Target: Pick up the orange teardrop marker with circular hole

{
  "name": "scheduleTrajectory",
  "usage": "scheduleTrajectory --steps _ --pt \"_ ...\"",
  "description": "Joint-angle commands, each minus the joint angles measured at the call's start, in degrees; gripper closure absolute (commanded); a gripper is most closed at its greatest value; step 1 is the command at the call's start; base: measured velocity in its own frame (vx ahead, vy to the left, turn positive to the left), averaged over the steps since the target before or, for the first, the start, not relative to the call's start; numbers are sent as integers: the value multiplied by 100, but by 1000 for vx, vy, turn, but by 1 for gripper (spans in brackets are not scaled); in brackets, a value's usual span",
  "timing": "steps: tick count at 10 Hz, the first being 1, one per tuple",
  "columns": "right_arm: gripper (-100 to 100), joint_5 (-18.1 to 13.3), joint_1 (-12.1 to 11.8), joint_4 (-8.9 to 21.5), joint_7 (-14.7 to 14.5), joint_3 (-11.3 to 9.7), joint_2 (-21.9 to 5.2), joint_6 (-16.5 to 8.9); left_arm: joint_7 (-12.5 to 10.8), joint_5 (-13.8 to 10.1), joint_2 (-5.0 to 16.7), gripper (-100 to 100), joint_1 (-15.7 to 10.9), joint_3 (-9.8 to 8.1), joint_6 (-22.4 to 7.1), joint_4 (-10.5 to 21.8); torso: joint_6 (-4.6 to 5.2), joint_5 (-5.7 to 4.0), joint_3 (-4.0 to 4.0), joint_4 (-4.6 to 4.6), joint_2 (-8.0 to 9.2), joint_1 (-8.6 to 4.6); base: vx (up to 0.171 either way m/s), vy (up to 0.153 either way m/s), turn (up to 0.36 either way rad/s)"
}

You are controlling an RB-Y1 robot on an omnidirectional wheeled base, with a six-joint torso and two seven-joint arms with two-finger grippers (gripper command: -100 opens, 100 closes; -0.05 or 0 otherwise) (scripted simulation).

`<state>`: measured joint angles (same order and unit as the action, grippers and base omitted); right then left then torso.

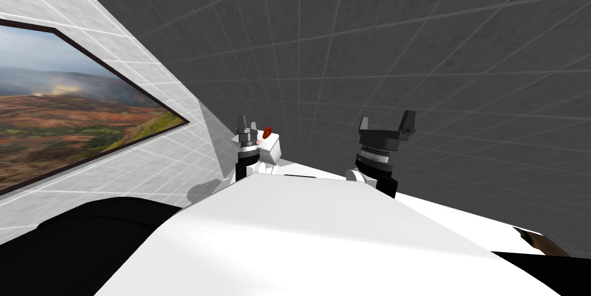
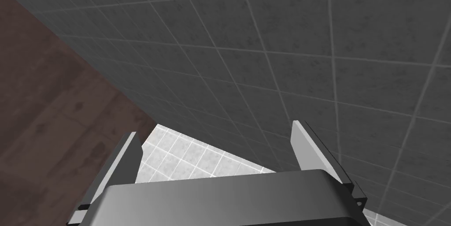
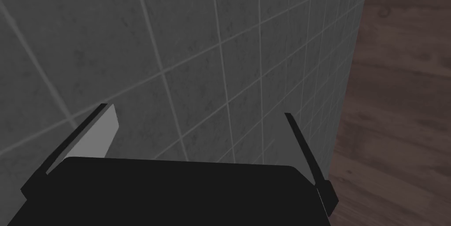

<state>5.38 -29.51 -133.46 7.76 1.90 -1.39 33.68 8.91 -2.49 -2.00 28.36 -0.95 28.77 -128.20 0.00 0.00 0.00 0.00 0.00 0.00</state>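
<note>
Ahead of the robot, a small orange-red marker (image 1: pixel 267 132) sits on top of a small white block (image 1: pixel 273 148), in front of a dark grey tiled wall (image 1: pixel 404 50). The left claw (image 1: pixel 247 120) hangs just beside the marker, its two fingers spread wide and holding nothing. The right claw (image 1: pixel 386 119) is well apart from it, also wide open and empty.

A dark grey tiled wall (image 1: pixel 404 50) rises ahead of me and meets a paler tiled wall (image 1: pixel 144 160) on my left. The paler wall bears a dark-framed window (image 1: pixel 69 119), or perhaps a picture, showing brown and green hills. Below lies a brown wood floor (image 3: pixel 396 82)
</note>
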Motion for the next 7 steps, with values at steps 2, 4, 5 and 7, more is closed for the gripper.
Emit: scheduleTrajectory --steps 2,4,5,7 --pt "0 0 0 0 0 0 0 0 -19 18 354 -100 16 5 -75 -4 0 1 1 0 2 5 -8 17 3" --pt "0 0 0 0 0 0 0 0 -47 43 699 -100 41 11 -181 -8 0 3 4 1 7 12 -19 34 2" --pt "0 0 0 0 0 0 0 0 -64 60 863 -100 57 15 -248 -10 0 4 4 2 7 17 -26 58 2" --pt "0 0 0 0 0 0 0 0 -83 78 1117 -100 76 19 -323 -11 0 4 5 2 9 17 -19 33 -1"
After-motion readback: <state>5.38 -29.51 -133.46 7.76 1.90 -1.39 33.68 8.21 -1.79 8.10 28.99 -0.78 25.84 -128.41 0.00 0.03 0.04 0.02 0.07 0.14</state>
